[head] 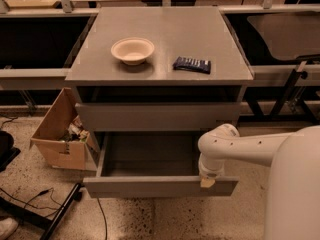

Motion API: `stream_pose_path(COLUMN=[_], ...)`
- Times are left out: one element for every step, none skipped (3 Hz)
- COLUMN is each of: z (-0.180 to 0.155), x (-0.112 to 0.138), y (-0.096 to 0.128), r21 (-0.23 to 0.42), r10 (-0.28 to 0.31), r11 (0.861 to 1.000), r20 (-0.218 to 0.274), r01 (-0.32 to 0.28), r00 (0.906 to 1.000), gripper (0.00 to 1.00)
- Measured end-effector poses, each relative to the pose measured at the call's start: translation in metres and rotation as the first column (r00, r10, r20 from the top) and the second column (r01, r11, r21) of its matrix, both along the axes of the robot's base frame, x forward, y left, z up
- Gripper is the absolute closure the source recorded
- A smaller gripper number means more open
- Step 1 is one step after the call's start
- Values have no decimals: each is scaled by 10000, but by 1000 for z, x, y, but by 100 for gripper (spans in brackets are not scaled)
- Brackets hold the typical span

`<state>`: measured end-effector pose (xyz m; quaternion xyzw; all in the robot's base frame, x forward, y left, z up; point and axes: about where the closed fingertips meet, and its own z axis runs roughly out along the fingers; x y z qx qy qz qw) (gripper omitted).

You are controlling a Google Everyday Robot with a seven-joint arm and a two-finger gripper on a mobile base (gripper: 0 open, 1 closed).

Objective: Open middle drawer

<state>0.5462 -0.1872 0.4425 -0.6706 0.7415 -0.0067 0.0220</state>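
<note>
Drawer: the middle drawer (160,186) stands pulled well out beneath the top drawer (157,116). I look down into its grey tray, and its slab front is nearest me.
Gripper: the gripper (207,182) sits at the right part of that front's upper edge, with the wrist pointing down.
Grip state: I cannot tell whether it is open, closed or holding the edge, because the wrist hides it.
Progress: I judge the opening essentially done. What is left is to make sure the edge is free of the fingers and back off.
Risk one: pulling further may run the drawer to its stop and drag the cabinet, or take it off its runners. Too much travel would cause this.
Risk two: lifting away with the edge clamped could wrench the front upward.
Risk three: a careless sideways retreat could shove the drawer shut, or swing the arm (250,146) into the cabinet's right side.
Bystanders: bowl (132,50) and packet (192,64) on top, box (60,134) at the left — a jolt to the cabinet would shift the first two.
</note>
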Motion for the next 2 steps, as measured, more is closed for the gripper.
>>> stream_pose_path(z=[0,0], x=[0,0], y=[0,0], r21=[0,0], r10=[0,0], r11=[10000,10000], r20=[0,-1], r01=[0,0], r00=[10000,10000], gripper=[36,12])
